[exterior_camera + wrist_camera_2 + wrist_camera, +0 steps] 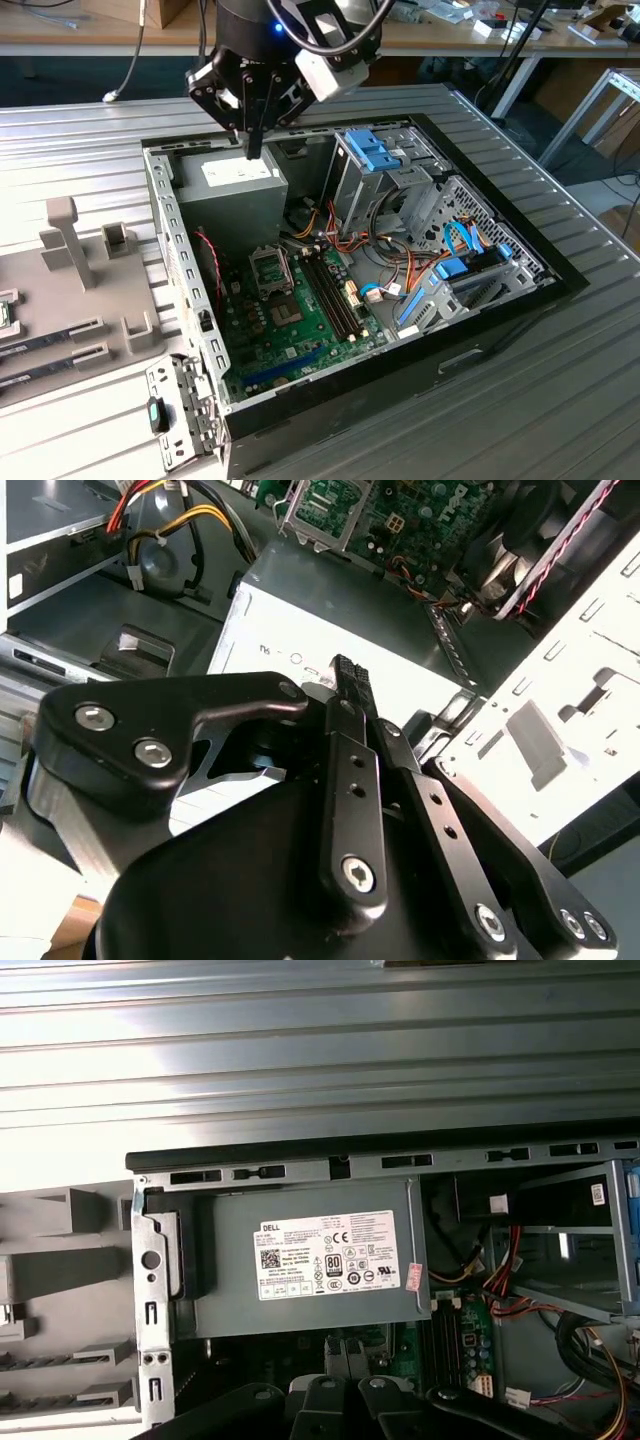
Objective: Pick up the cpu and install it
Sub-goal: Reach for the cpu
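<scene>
Cpu socket [270, 268]: one, on motherboard [305, 335]. One tool [252, 148], fingers pressed together, hovers above one power supply [228, 195].

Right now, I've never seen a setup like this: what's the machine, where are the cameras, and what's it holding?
It is a robot arm ending in a black pincer. One picture is taken from off the arm and looks down on a ribbed metal table. The other two come from cameras riding near the arm's wrist. An open computer case rests on the table, with a green circuit board and a grey power box inside. The pincer hangs just above that box. Beside the case, on the exterior view's left, is a grey parts tray. Whether the pincer holds anything, I cannot tell.
</scene>
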